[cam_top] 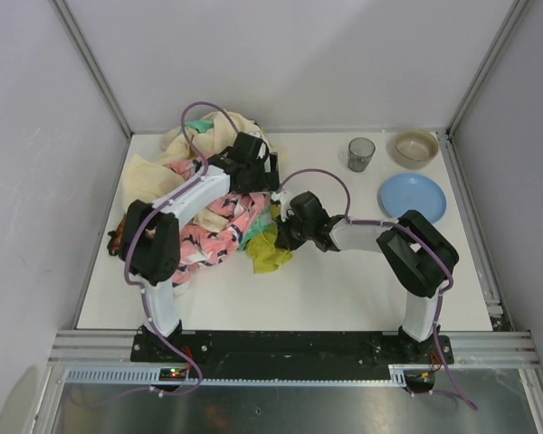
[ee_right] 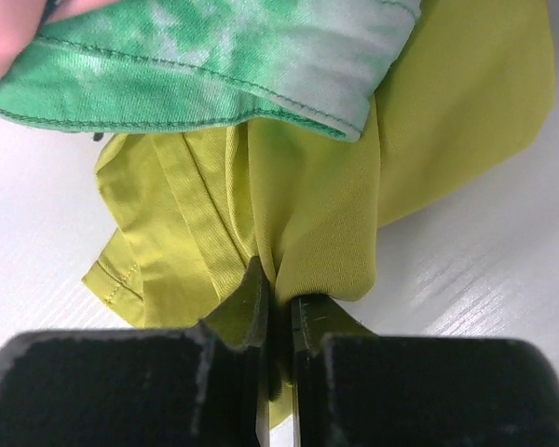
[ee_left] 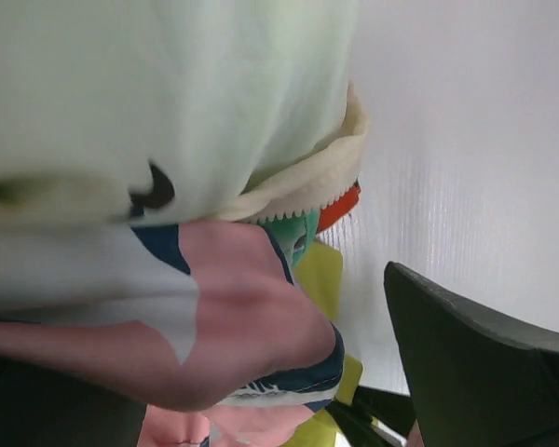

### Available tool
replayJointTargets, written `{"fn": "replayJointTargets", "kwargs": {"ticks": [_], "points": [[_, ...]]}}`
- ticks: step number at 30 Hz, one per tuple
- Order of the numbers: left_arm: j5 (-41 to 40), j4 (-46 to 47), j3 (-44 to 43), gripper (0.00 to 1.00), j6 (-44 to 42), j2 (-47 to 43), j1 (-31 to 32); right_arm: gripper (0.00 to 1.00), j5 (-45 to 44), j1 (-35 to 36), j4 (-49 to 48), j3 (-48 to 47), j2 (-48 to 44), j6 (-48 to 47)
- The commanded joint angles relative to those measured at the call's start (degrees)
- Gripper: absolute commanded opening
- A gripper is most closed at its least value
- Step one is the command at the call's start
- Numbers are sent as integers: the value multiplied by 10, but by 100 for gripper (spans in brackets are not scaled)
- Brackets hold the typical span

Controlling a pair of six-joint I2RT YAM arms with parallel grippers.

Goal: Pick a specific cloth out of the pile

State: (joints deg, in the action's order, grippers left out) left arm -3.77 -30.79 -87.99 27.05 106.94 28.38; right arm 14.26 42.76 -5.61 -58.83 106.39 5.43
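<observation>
Yellow-green cloth (ee_right: pixel 307 214): fold clamped by right gripper (ee_right: pixel 278 307) at edge of pile (cam_top: pixel 208 221); left gripper (cam_top: pixel 253 155) spread wide. Grasp stage. Next, likely pull it free from under the mint garment (ee_right: pixel 205 65).

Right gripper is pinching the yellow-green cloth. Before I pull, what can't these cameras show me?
Top view: most of the cloth lies under the pile; its extent is hidden.
Right wrist view: the right gripper is shut on the cloth, but a green garment covers the fold's upper part.
Left wrist view: blurred pale fabric against the lens hides what is behind it at the upper left.
</observation>
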Motion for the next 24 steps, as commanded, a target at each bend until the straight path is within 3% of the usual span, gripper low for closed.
{"fn": "replayJointTargets", "kwargs": {"ticks": [1,5,11,18,24], "points": [[73,22,-12,96,-11,48,2,0,15,-6,-9,15,-31,13],[15,22,7,84,-9,75,-11,0,1,-20,-10,29,-56,22],[-202,16,28,61,-10,107,-82,0,-73,-27,35,62,-168,25],[-254,-21,17,56,47,131,-186,0,-240,-25,111,106,-432,13],[-262,-36,-5,56,60,133,-220,0,-287,-22,152,114,-644,-7]]}}
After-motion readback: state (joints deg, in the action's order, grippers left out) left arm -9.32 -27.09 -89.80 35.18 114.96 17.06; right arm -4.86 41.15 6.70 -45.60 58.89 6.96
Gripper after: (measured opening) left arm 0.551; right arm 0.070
